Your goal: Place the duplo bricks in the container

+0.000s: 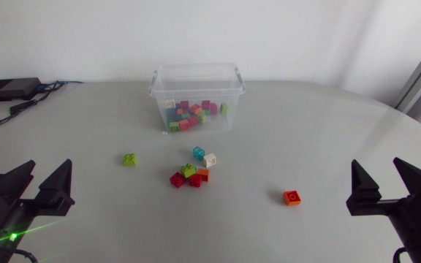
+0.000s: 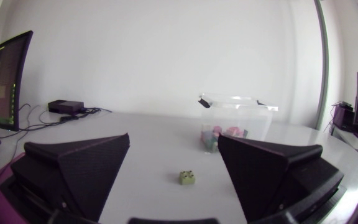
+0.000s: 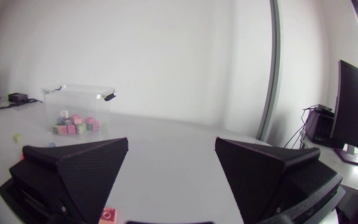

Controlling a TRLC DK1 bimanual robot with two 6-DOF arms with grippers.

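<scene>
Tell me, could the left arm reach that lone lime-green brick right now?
Probably yes. The lime-green brick sits alone ahead of the left arm, whose jaws stand open, and nothing lies between them.

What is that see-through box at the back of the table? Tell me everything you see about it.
The container is a clear, rectangular plastic tub with rounded corners and a thicker rim, open-topped, standing upright at the far middle of the table. A small dark clip shows on its rim. Small coloured bricks cover part of its floor. Nothing else touches it.
</scene>
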